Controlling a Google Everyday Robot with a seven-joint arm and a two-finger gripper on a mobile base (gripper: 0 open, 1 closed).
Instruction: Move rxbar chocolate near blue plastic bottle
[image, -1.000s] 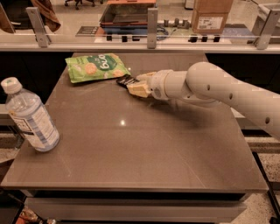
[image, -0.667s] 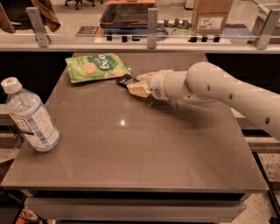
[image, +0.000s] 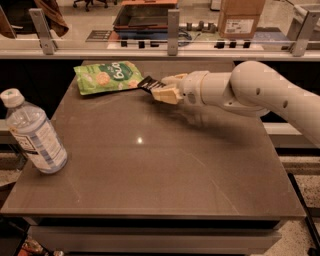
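Note:
The rxbar chocolate (image: 146, 83) is a small black wrapper at the back of the table, just right of the green pouch. My gripper (image: 161, 89) reaches in from the right and is shut on the bar's right end. The bar's left end sticks out of the beige fingers (image: 166, 95), and it seems to be held slightly off the tabletop. The blue plastic bottle (image: 35, 135), clear with a white cap and a pale label, stands tilted near the table's left edge, far from the bar.
A green snack pouch (image: 107, 76) lies at the back left of the brown table (image: 165, 170), touching or nearly touching the bar. A railing with posts (image: 173, 25) runs behind the table. My white arm (image: 250, 92) spans the back right.
The gripper and the bar have shifted slightly up and to the right, away from the tabletop. The bottle and the pouch have not moved.

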